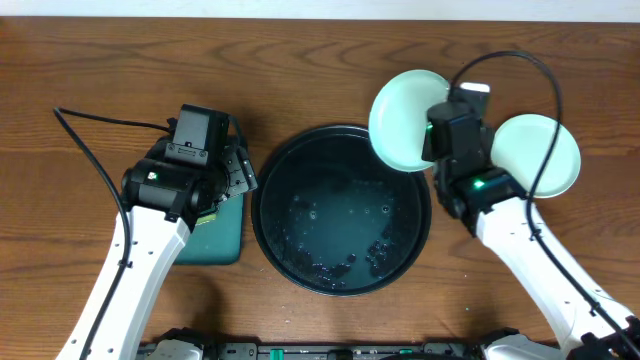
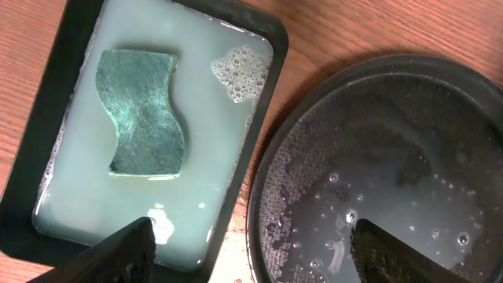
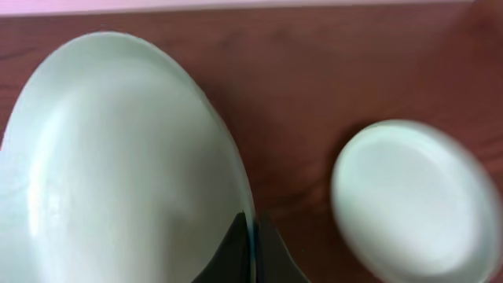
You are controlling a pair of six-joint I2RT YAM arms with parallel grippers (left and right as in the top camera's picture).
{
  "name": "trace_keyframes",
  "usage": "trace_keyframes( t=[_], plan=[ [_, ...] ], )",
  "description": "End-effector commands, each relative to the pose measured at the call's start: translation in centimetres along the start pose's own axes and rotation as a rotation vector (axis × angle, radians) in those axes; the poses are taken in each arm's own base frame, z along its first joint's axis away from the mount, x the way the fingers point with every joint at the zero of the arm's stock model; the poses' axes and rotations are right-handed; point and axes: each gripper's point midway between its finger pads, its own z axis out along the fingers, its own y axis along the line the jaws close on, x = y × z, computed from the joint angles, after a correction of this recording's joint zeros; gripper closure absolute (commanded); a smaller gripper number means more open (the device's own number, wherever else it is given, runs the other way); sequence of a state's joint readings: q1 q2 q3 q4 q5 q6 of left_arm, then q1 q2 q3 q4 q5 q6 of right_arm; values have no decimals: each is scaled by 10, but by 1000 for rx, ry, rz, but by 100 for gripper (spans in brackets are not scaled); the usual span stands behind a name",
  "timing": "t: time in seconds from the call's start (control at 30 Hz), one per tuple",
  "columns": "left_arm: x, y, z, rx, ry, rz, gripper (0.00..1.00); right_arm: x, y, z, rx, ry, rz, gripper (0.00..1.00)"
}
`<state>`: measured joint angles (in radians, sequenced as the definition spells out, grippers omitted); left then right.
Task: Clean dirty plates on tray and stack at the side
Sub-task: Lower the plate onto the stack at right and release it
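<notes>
The tray is cleared; one plate is laid aside, a second plate is clamped by the right gripper, the left gripper is held open.

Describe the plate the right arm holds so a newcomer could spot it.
Start at the big round black tray. At its far right rim a mint-green plate overhangs it, pinched at its edge by the right gripper. The other plate lies flat on the table, untouched.
</notes>
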<state>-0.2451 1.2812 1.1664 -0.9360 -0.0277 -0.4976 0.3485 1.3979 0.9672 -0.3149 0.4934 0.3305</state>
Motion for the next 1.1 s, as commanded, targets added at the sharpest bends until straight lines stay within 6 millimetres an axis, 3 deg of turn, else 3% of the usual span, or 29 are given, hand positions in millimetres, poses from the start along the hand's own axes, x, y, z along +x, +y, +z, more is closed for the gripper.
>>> trace_keyframes(
  t=[0.0,0.13,0.23,0.37,0.53,0.6,0.63,0.73,0.93,1.07],
  plan=[
    [1,-1,0,1,4,-2,20,15,31,-5,-223,115,121,99],
    [1,-1,0,1,4,-2,20,36,49,-14,-341,223,108,99],
    [0,-1,0,1,4,-2,20,39,58,-19,-428,269,144,99],
    [1,-1,0,1,4,-1,20,31,42,-12,-478,314,286,99],
    [1,-1,0,1,4,-2,20,24,-27,11,-377,323,444,99],
    [1,-1,0,0,4,-1,20,27,-60,18,-307,326,508,99],
    [1,-1,0,1,4,-1,20,30,-89,22,-246,329,567,99],
    [1,-1,0,1,4,-2,20,36,-138,26,-150,322,665,99],
    [1,-1,1,1,4,-2,20,59,-208,20,27,338,837,99],
    [1,-1,1,0,6,-1,20,73,-243,13,156,336,839,99]
  ],
)
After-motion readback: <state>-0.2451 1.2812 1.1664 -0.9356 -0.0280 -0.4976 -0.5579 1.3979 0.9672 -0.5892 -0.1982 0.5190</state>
